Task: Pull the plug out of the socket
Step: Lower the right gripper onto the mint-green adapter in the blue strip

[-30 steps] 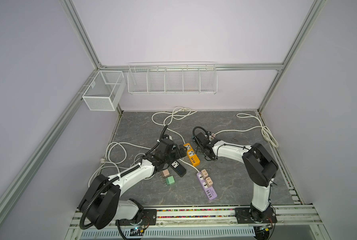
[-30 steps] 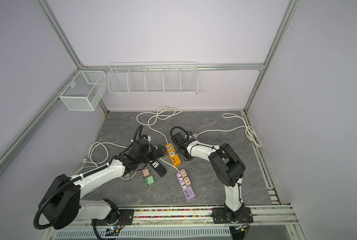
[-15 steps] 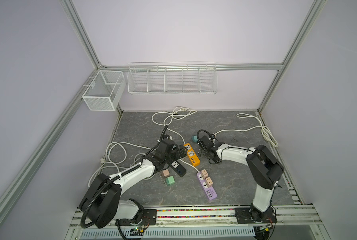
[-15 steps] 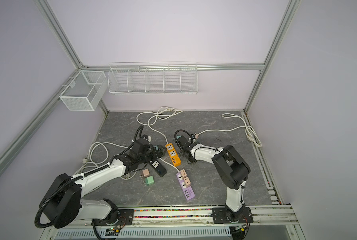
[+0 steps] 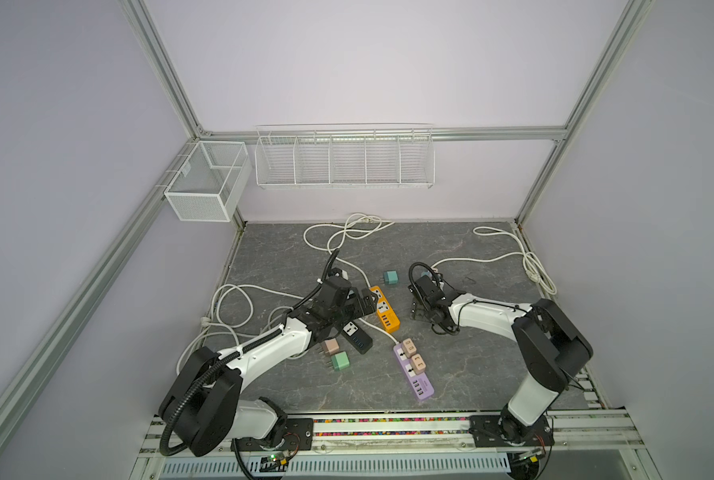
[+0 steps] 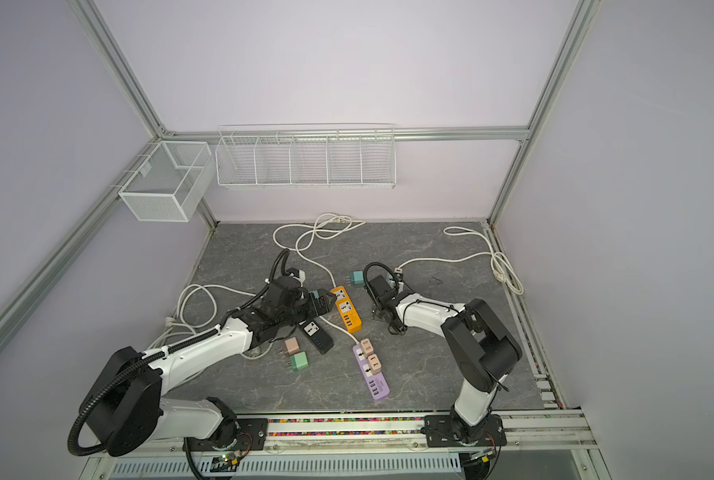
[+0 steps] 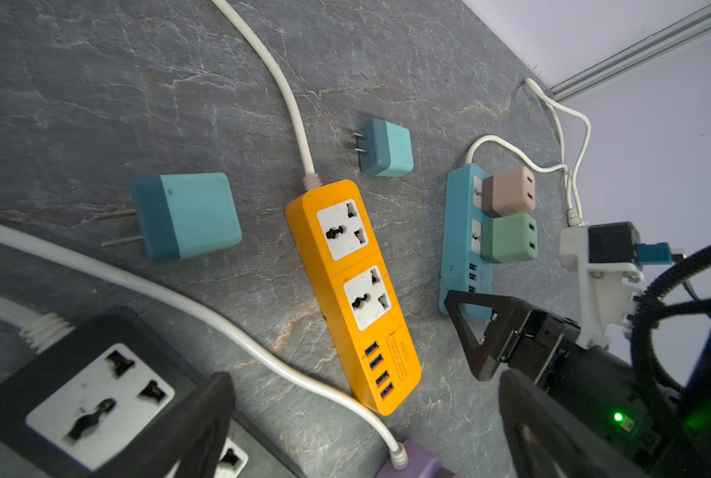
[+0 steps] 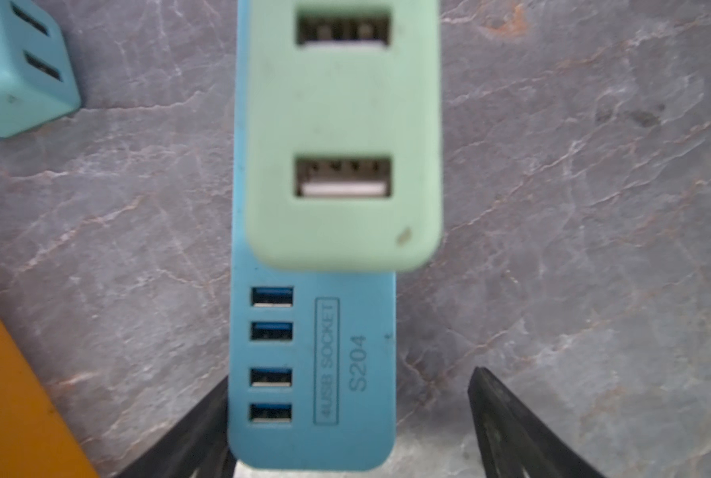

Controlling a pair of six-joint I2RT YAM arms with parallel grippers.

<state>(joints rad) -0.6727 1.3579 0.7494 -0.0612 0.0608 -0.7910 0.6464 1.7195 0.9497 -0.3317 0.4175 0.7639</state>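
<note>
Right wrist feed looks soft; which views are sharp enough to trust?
Right wrist view: soft throughout, the green plug blurriest, print on the blue strip readable. Left wrist view: crisp on the orange strip, edges bent by the wide lens. Both top views: sharp, evenly lit.

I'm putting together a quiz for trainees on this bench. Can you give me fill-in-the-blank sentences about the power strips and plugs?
The blue power strip carries a beige plug and a ___ plug.
The right claw straddles that strip's end with the ___ ports.
The purple power strip carries ___ plugs.
Both sockets of the orange power strip are ___.
Missing words: green; USB; two; empty.
</note>
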